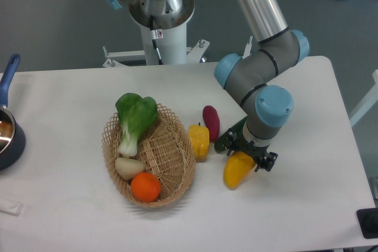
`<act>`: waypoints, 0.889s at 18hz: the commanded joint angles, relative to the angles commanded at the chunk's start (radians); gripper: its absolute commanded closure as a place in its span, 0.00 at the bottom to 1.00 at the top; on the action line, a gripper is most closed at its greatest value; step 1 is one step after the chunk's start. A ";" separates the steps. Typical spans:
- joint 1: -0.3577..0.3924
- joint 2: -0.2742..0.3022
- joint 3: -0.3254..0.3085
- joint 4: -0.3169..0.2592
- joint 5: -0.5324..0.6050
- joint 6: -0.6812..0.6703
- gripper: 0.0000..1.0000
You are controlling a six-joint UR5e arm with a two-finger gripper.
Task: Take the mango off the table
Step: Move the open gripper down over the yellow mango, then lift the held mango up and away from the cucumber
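at four o'clock from the woven wicker basket (149, 154), the glossy yellow-orange oblong mango (237, 169) lies on the white table (71, 98), black two-finger gripper (248, 156) spread astride its upper end; likely firm, slippery, best pinched mid-body.

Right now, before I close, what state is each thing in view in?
pincer: over the mango's upper end; open
mango: lying on the table, not lifted
yellow pepper: on the table, beside the basket
purple vegetable: lying on the table
basket: holding greens, a pale bulb, an orange
pot: at the left edge, partly out of frame
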 joint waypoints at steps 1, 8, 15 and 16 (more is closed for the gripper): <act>0.000 0.000 0.002 0.000 0.000 0.000 0.80; 0.000 0.054 0.003 -0.009 0.072 0.003 0.85; 0.100 0.196 -0.017 -0.038 0.089 0.089 0.86; 0.113 0.201 -0.017 -0.054 0.091 0.133 0.86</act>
